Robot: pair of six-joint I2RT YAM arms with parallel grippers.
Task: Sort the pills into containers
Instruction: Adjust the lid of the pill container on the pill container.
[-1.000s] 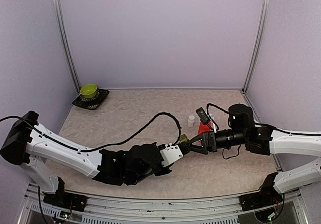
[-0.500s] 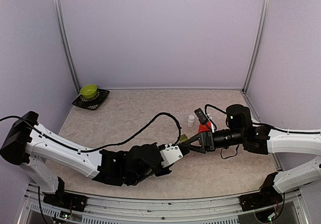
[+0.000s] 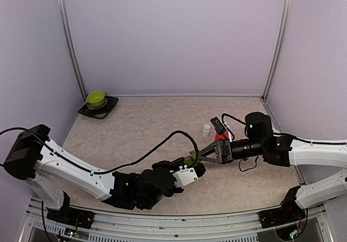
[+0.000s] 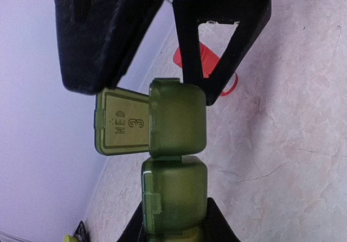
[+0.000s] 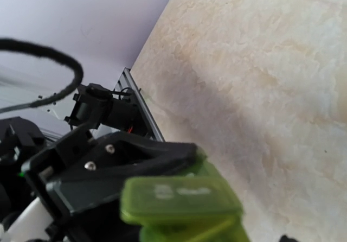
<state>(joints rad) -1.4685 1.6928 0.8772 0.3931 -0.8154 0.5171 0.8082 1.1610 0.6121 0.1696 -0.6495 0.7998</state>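
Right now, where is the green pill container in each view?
Top external: green pill container lower centre, left of the red bottle.
Left wrist: green pill container centre, one lid open.
Right wrist: green pill container bottom centre, blurred.
Shared landmark: beige tabletop, in all three.

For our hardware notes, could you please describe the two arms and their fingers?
The left arm and right arm have white links and black joints. A black cable trails from the left one. The right gripper's fingers are black triangular frames.
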